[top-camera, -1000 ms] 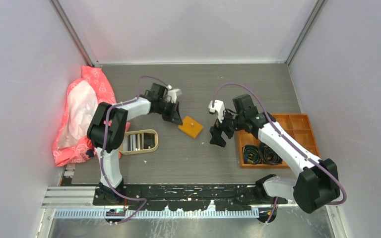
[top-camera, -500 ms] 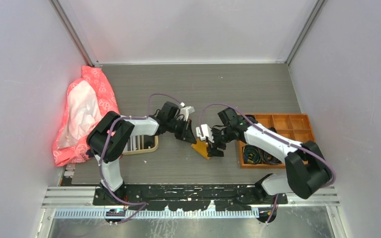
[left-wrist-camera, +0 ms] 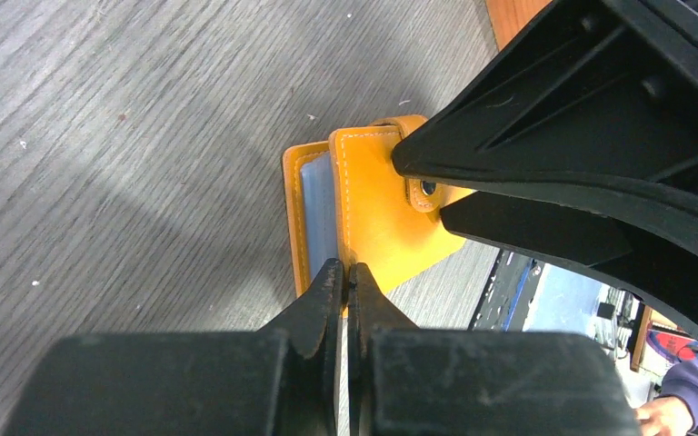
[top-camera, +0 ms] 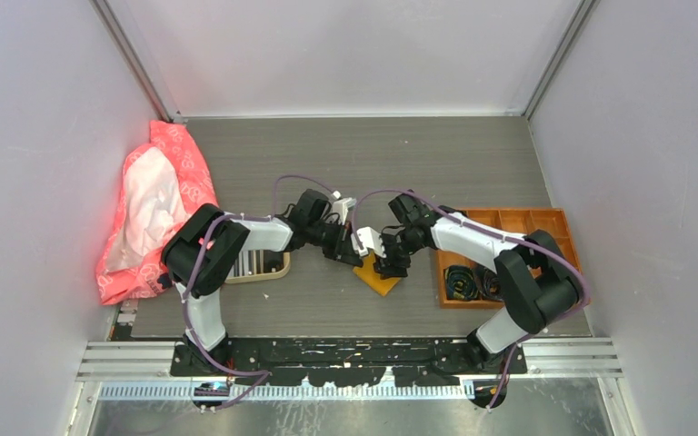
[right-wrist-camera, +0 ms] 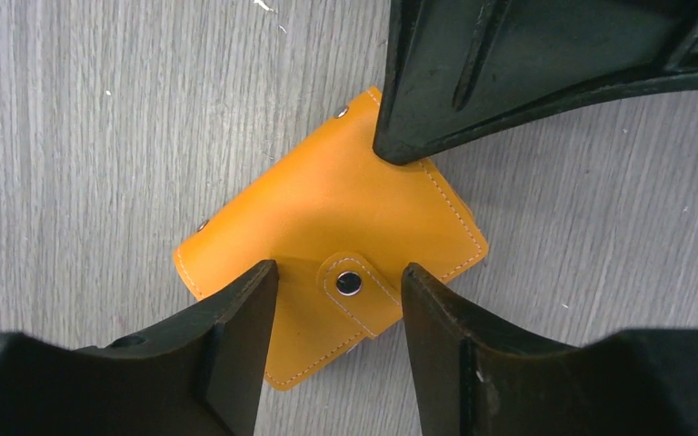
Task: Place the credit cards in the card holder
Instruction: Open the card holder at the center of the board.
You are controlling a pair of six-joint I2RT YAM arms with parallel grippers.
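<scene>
The mustard-orange card holder (top-camera: 380,280) lies on the table between both grippers. In the left wrist view the card holder (left-wrist-camera: 386,204) has its cover slightly lifted, with a pale blue card (left-wrist-camera: 316,213) showing inside. My left gripper (left-wrist-camera: 345,272) is shut, its tips pinching the cover's edge; it also shows in the top view (top-camera: 353,255). My right gripper (right-wrist-camera: 338,271) is open just above the holder (right-wrist-camera: 318,213), its jaws straddling the snap tab (right-wrist-camera: 350,283). Striped cards (top-camera: 250,262) lie in the beige tray (top-camera: 282,269), partly hidden by my left arm.
An orange compartmented box (top-camera: 545,227) with black coils (top-camera: 471,280) lies beneath my right arm. A pink and white bag (top-camera: 150,213) lies at the far left by the wall.
The card holder has shifted toward the near edge and slightly right. Both grippers have closed in on it from either side, the right one now directly over it.
</scene>
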